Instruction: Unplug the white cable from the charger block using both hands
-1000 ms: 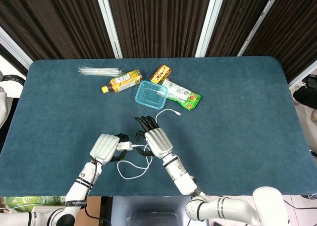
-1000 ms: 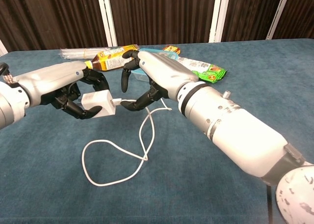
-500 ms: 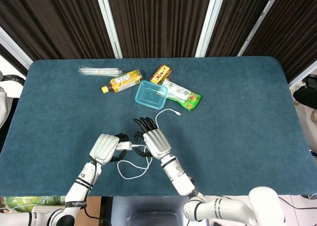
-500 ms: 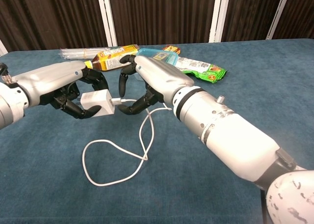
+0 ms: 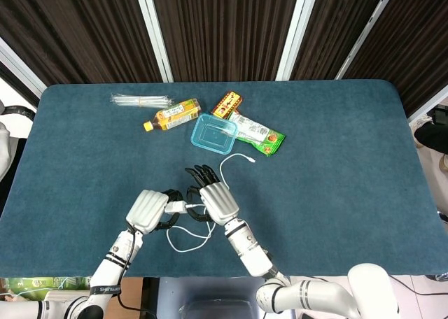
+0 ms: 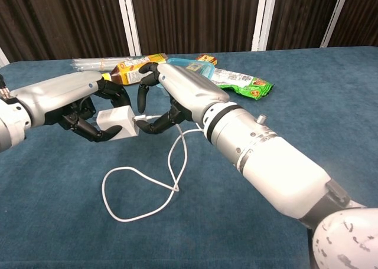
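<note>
My left hand (image 6: 71,104) (image 5: 148,209) holds the white charger block (image 6: 115,122) (image 5: 175,207) well above the table. The white cable (image 6: 142,189) (image 5: 187,243) is plugged into the block's right side and drops in loops onto the cloth. Its free end (image 5: 250,159) lies near the blue container. My right hand (image 6: 180,95) (image 5: 217,201) is right beside the block. Its thumb is under the cable's plug, with the fingers above it.
At the back of the blue table (image 5: 336,151) lie a clear blue container (image 5: 214,133), a tea bottle (image 5: 172,115), a green snack packet (image 5: 260,134), a small orange packet (image 5: 227,103) and a clear plastic sleeve (image 5: 140,100).
My right hand has shifted left toward the charger block, and its fingers have curled tighter around the plug. The left hand and the block have stayed put.
</note>
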`<action>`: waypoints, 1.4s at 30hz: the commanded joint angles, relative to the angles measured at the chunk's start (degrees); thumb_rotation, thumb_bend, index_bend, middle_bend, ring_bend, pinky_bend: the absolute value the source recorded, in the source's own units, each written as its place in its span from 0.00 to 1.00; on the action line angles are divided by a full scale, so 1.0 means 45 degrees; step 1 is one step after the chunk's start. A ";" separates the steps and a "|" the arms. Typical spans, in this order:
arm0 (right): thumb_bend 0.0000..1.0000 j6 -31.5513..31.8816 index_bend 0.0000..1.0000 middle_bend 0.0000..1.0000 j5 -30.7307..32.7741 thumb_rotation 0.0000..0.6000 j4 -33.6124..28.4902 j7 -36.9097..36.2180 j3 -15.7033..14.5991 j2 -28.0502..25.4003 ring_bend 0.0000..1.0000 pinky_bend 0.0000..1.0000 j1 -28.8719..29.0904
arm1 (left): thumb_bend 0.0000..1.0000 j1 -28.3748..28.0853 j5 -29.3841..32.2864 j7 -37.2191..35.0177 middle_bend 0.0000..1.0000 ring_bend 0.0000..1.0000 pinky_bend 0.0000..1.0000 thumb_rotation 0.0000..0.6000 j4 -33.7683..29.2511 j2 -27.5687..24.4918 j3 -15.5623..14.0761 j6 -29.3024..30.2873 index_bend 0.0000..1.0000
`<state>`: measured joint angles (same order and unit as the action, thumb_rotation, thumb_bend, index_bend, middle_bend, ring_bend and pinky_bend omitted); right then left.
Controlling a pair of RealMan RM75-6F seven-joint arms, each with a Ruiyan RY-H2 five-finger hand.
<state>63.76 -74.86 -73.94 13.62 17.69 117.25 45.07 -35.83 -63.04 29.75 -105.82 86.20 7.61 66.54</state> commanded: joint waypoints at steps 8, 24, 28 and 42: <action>0.44 -0.0109 0.69 0.20 0.0140 1.00 0.0065 -0.0178 0.0001 0.0066 0.00 0.00 0.0035 | 0.60 0.0001 -0.0068 0.0018 0.78 0.98 1.00 1.00 -0.0065 -0.0030 -0.0027 0.0116 0.75; 0.59 0.0132 0.83 0.32 0.0111 1.00 0.0084 -0.0560 0.0173 0.0361 0.04 0.00 0.0110 | 0.60 0.0017 -0.0144 -0.0059 0.78 0.98 1.00 1.00 -0.0245 -0.0166 -0.0065 0.0180 0.75; 0.62 0.0200 0.86 0.34 0.0060 1.00 0.0092 -0.0568 0.0177 0.0353 0.07 0.00 0.0109 | 0.60 0.0013 -0.0156 -0.0051 0.78 0.98 1.00 1.00 -0.0242 -0.0217 -0.0070 0.0182 0.75; 0.65 0.0348 0.87 0.35 -0.0091 1.00 -0.0761 0.0104 -0.0296 -0.0533 0.08 0.00 -0.0254 | 0.60 0.0045 -0.0391 -0.0270 0.78 0.98 1.00 1.00 -0.0214 -0.0742 0.0049 0.0282 0.75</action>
<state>64.93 -74.84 -76.81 13.94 16.88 115.39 44.35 -35.70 -64.66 28.71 -106.86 83.04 7.72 67.68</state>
